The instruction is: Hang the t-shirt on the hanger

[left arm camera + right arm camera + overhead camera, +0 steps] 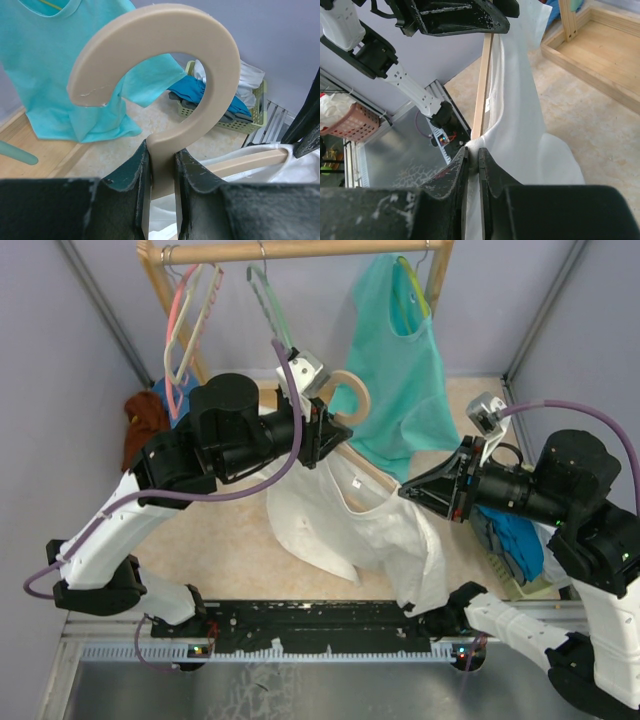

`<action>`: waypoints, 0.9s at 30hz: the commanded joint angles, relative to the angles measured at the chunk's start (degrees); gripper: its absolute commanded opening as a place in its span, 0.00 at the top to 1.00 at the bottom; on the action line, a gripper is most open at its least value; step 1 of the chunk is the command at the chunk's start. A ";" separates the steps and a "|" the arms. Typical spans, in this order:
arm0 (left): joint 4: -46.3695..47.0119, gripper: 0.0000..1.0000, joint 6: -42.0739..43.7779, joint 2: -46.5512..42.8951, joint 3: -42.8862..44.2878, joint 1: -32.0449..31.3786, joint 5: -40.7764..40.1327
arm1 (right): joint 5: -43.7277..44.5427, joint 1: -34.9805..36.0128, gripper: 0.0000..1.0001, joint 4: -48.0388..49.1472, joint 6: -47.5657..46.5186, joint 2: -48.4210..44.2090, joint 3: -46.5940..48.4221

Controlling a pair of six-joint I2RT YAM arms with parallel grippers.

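**A:** What's closest?
**B:** The left gripper (161,155), clenched on the neck of the hanger (200,65), just under its big hook.
**A:** And the other one?
**B:** The right gripper (472,150) pinches a fold of the t-shirt (520,110) beside the end of the hanger's arm.
**A:** Where's the shirt, then?
**B:** It is draped from the hanger between both arms, over the table (230,540). Whether it touches, I can't tell. Behind it, a teal top (400,370) hangs on the wooden rack (300,250).
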 commanded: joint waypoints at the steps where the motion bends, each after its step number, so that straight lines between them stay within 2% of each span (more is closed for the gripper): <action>1: 3.98 0.94 -0.22 -0.53 -0.08 -0.06 0.64 | -0.06 -0.11 0.89 3.64 0.39 -0.28 0.40; 2: 3.98 0.94 -0.21 -0.52 -0.08 -0.06 0.71 | 0.01 -0.13 0.88 3.72 0.40 -0.20 0.52; 4: 4.06 0.94 -0.29 -0.62 -0.16 -0.06 0.64 | -0.03 -0.11 0.78 3.89 0.47 -0.19 0.60; 6: 4.03 0.94 -0.27 -0.65 -0.30 -0.06 0.64 | -0.07 -0.11 0.76 4.10 0.49 -0.06 0.54; 8: 3.95 0.94 -0.23 -0.72 -0.31 -0.06 0.65 | -0.14 -0.13 0.77 4.29 0.58 -0.06 0.41; 13: 4.00 0.94 -0.36 -0.89 -0.31 -0.06 0.70 | -0.24 -0.12 0.88 4.56 0.67 -0.09 0.05; 18: 4.11 0.94 -0.33 -0.92 -0.32 -0.06 0.80 | -0.42 -0.15 0.91 4.57 0.76 -0.15 -0.12; 20: 4.13 0.94 -0.32 -0.98 -0.25 -0.06 0.74 | -0.49 -0.13 0.90 4.56 0.80 -0.24 -0.36; 23: 4.11 0.94 -0.32 -1.08 -0.33 -0.06 0.64 | -0.84 -0.11 0.81 4.64 1.01 -0.48 -0.80; 27: 4.23 0.94 -0.30 -1.24 -0.38 -0.06 0.67 | -0.93 -0.10 0.82 4.25 0.87 -0.76 -1.45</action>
